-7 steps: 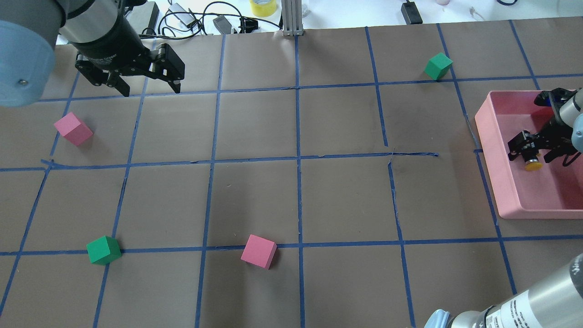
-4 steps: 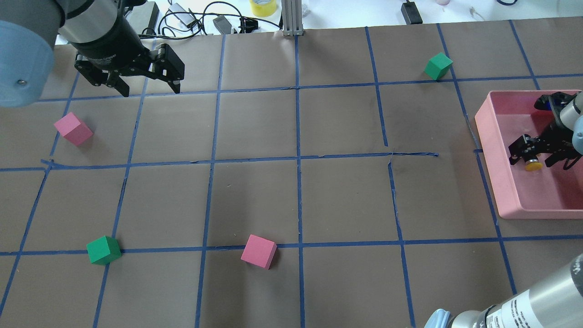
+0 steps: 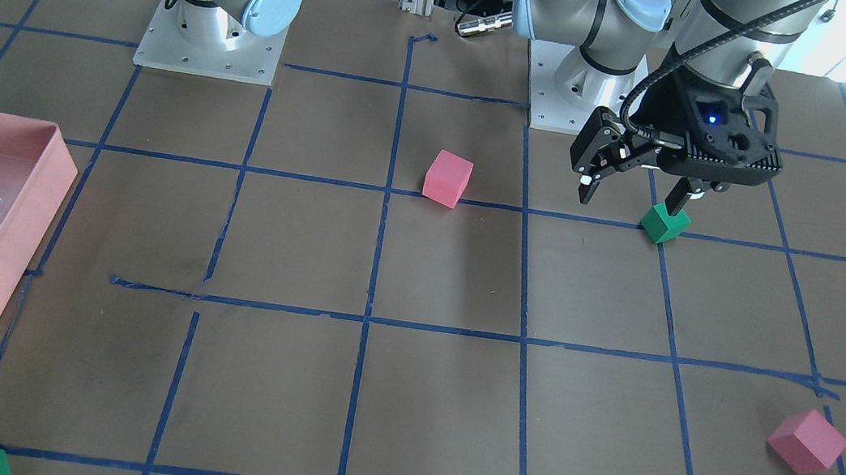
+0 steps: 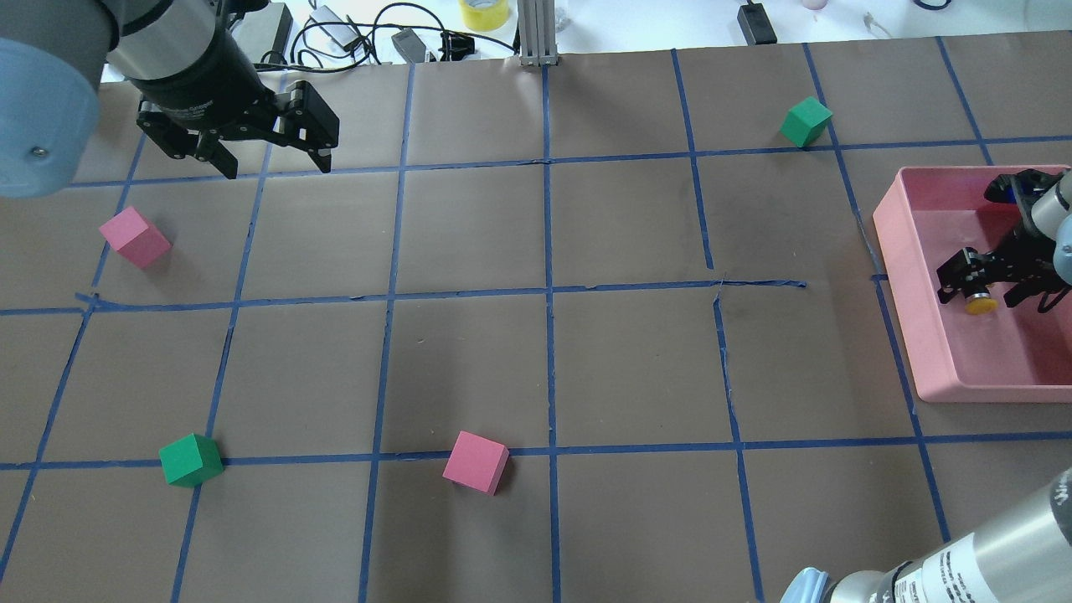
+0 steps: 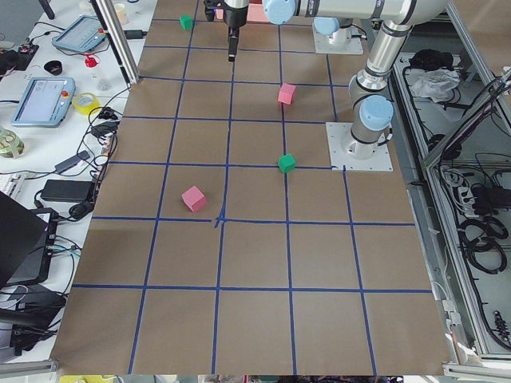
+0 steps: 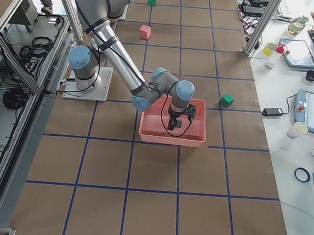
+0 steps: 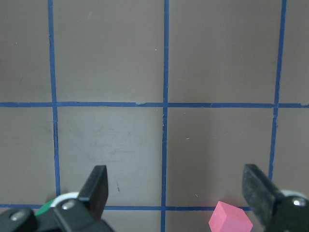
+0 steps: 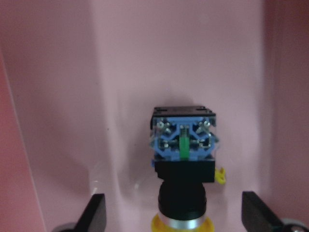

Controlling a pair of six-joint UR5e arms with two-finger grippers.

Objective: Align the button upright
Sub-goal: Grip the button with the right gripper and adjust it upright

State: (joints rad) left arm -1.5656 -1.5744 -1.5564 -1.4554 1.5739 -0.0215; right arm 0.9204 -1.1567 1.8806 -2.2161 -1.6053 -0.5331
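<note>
Brown paper-covered worktop (image 4: 469, 234) ruled into squares by blue tape lines (image 4: 548, 368), aluminium frame post (image 4: 536, 33) at its far edge, white side bench (image 5: 48, 140) strewn with tablets (image 5: 44, 100), a yellow tape roll (image 4: 484, 12) and black cables (image 4: 311, 38), bright even light

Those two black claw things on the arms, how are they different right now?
The left gripper hangs well above the brown table; the right gripper is down inside the pink tray. The left gripper has nothing between its fingers; the right gripper has the button between its fingers, not touching them. Both are black, two-fingered and open.
</note>
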